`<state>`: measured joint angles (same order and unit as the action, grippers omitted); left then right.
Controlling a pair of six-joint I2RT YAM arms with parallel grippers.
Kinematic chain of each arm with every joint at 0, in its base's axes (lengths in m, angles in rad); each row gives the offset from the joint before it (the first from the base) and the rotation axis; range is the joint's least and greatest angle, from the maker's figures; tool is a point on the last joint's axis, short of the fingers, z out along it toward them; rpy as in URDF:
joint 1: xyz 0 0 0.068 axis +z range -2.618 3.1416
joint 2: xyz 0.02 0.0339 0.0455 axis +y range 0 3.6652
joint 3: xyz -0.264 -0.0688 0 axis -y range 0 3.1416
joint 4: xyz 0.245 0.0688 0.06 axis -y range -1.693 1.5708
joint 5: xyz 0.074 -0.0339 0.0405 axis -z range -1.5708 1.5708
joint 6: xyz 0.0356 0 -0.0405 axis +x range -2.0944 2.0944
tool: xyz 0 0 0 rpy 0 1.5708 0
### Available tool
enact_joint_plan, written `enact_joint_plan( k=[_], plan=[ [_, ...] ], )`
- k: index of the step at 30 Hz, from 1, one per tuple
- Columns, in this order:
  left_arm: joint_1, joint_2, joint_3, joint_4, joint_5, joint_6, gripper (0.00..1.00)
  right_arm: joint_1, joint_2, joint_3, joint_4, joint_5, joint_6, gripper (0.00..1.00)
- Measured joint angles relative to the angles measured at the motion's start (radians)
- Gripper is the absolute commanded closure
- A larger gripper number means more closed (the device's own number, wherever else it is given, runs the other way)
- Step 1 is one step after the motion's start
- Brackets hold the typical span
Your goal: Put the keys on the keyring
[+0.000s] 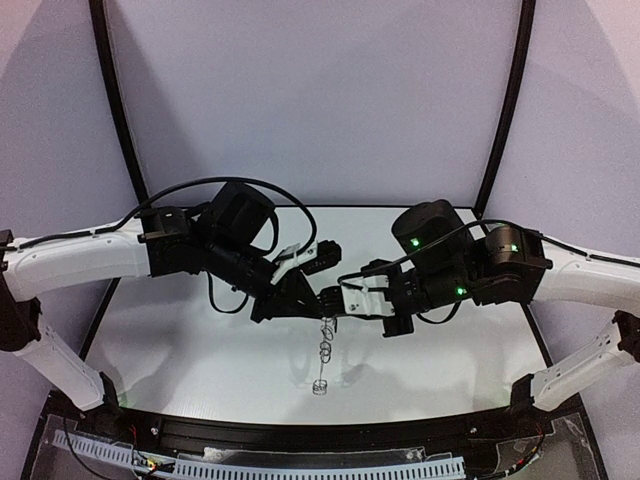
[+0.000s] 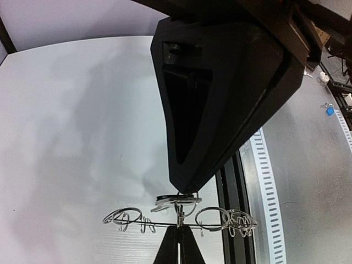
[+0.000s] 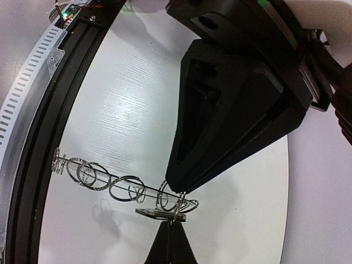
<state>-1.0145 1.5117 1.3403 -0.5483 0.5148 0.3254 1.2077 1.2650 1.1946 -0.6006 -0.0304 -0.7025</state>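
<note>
The two arms meet nose to nose over the middle of the counter (image 1: 200, 340), and the work is very fine. The left fingers (image 2: 169, 253) are pressed fully together on the keyring (image 3: 118, 187), which from here is a string of thin wire loops. It hangs from the meeting point down over the white surface. The right fingers (image 3: 165, 250) are also fully closed, and their tip sits at a small flat dark piece, the key (image 3: 159, 213). I think they hold it, but it is seen edge-on and the pinch itself is hidden. To do this step well, I would say the left arm must hold the wire steady and a little tight. One loop then stands apart from its neighbours. The right arm should bring the key's small metal loop to the wire's opening at a slant, then turn it along the wire and not push straight. Pushing straight would only bend or swing the string. The movements should be slow, because both tips are nearly touching and a loose string swings easily. The wire is bright, thin and springy, with round and oval loops that catch the light. The key is matte, dark and flat like a little plate. The counter is smooth and white with a fine grain, and the finger housings are dull black wedges narrowing to a point.
</note>
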Motion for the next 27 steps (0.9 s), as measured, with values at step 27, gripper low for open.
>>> enact_joint_plan(
  k=[27],
  plan=[
    [0.029, -0.014, -0.072, 0.018, 0.089, 0.188, 0.97, 0.018, 0.051, -0.104, 0.286, 0.085, 0.048, 1.00]
  ],
)
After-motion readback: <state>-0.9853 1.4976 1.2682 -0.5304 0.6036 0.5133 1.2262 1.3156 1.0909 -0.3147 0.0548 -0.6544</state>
